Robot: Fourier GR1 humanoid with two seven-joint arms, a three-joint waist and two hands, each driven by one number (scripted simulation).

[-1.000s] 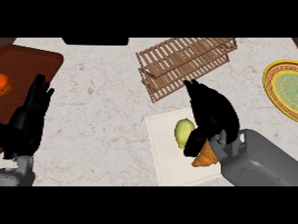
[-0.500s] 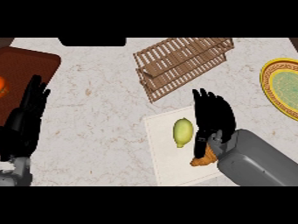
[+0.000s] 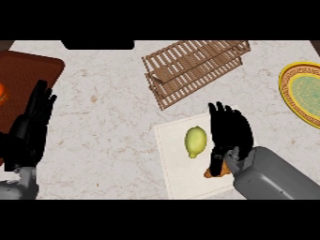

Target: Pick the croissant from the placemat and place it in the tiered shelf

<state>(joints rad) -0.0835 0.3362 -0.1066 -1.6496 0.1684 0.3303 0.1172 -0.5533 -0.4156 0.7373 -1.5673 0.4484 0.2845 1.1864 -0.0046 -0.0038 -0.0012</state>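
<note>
look for the croissant at the placemat's near middle part, half hidden under the right hand, spread flat and holding nothing. curl round it from above, steer clear of the lemon, then lift toward the tiered shelf.

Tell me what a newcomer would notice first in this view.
The right hand, fingers straight, is over the white placemat at lower centre, covering most of the croissant beside a yellow-green fruit. Above them stands the slatted wooden tiered shelf, with a yellow plate at the right edge. The left hand rests open at the left.
</note>
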